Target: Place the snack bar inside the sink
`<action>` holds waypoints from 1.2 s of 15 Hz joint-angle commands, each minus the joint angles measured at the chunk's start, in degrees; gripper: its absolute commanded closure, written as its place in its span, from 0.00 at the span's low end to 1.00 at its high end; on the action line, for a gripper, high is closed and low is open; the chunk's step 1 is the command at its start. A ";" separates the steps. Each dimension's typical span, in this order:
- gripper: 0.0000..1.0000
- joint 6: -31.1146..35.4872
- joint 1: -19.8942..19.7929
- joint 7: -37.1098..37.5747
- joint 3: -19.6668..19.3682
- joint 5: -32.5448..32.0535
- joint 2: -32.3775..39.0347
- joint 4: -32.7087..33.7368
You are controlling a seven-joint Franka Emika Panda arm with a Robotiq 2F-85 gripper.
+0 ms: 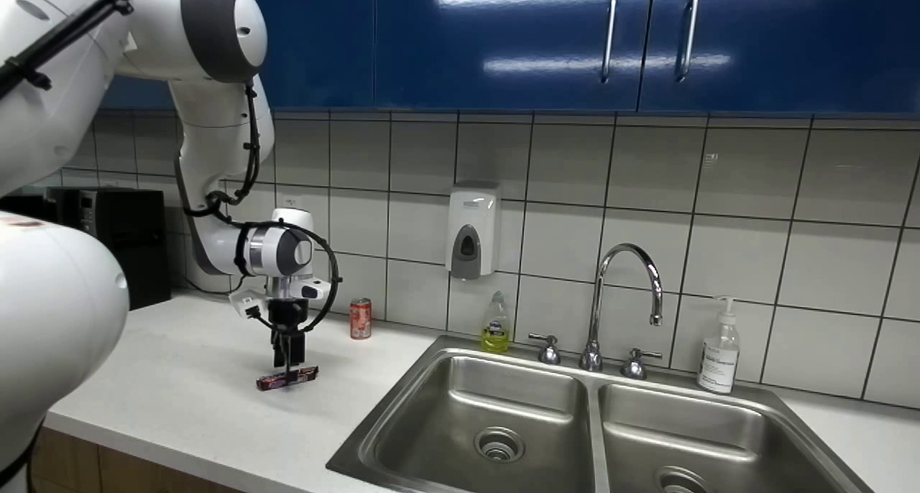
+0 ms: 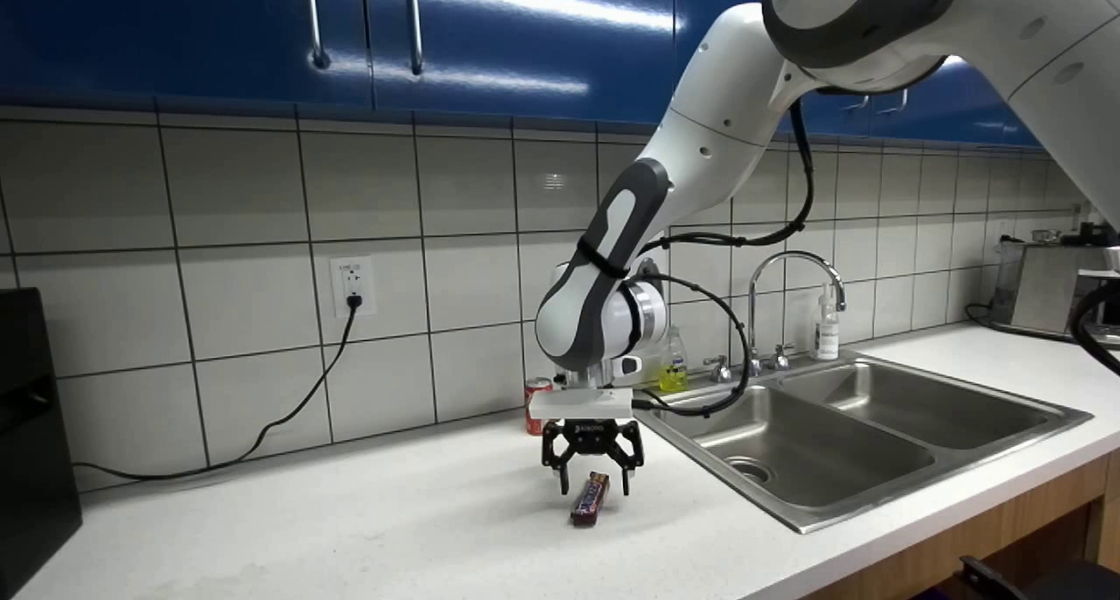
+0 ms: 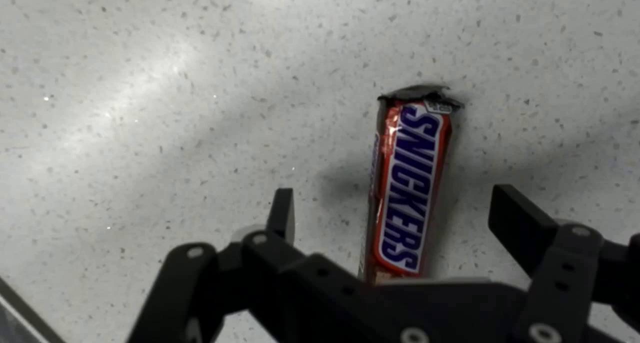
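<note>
Snickers bar (image 3: 409, 188) lying on speckled white countertop (image 1: 194, 356). Robotiq gripper (image 2: 596, 491) low over that bar, fingers (image 3: 517, 223) spread wide, one to either side and both apart from it. Rightward in an exterior view: upright red drink can (image 1: 361, 318) at two o'clock from the gripper, near the tiled wall (image 1: 417, 284); left-hand basin (image 1: 435, 435) of the stainless steel double sink (image 1: 387, 410) at three o'clock from the bar; dish-soap bottle (image 1: 495, 328) at twelve o'clock from this basin; curved chrome faucet (image 1: 594, 328) at two; hand-sanitizer pump bottle (image 1: 719, 360) at three o'clock from the faucet.
</note>
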 commanded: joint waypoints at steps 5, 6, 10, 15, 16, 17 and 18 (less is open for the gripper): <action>0.00 -0.11 -0.16 1.75 0.03 -0.14 0.46 0.52; 0.00 -0.11 -0.16 1.75 0.02 -0.14 0.50 0.52; 0.00 -0.11 -0.16 1.75 0.02 -0.14 0.56 0.52; 0.25 0.35 0.11 1.90 -0.25 -0.56 0.62 0.26; 0.28 0.38 0.10 1.84 -0.25 -0.59 0.60 0.21; 0.35 0.45 0.13 1.86 -0.30 -0.66 0.56 0.17; 0.44 0.46 0.18 1.90 -0.36 -0.77 0.50 0.14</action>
